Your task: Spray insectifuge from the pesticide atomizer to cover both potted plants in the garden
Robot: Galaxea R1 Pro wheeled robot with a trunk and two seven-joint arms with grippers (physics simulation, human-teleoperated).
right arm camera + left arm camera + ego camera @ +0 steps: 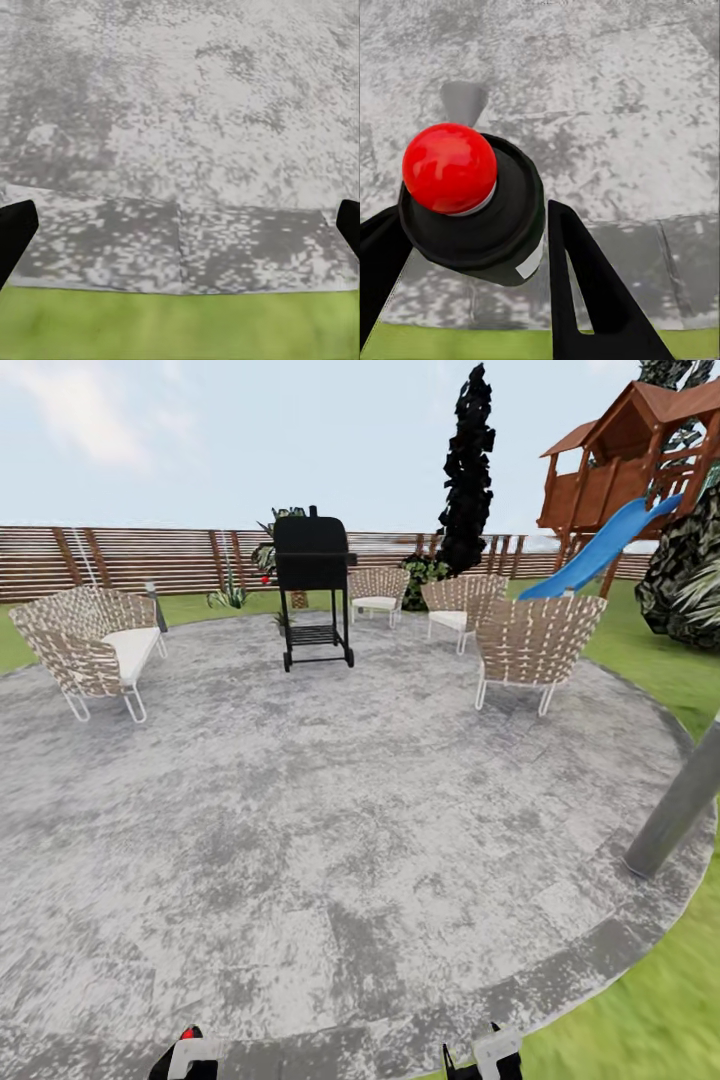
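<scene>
1. While the robot is standing at the near edge of the round paving [330, 810], the left gripper [472, 214] is being seen with its two dark fingers [585, 292] drawn in against a round black body topped by a red knob. This is being taken for the pesticide atomizer [472, 199], and it appears to be gripped rather than merely flanked.
2. The right gripper [180, 225] is being held spread wide and is carrying nothing. Its fingers are showing at the two side edges of the right wrist view, over paving and a strip of lawn [180, 326].
3. One potted plant [230, 597] is being made out at the upper left of the head view, low and spiky against the fence [120, 555]. A second small plant [283, 620] is perhaps showing just left of the grill [314, 590] — it is too small for this to be told surely.
4. The step in hand is being judged as the approach, with spraying not yet begun:
   - The base should be driven across the open paving toward the upper left, between the wicker sofa [95, 645] and the grill.
   - The bottle should be kept upright and squeezed steadily.
   - The nozzle should be turned toward the leaves only once the plant is near — each rosette is wanting full coverage.
</scene>
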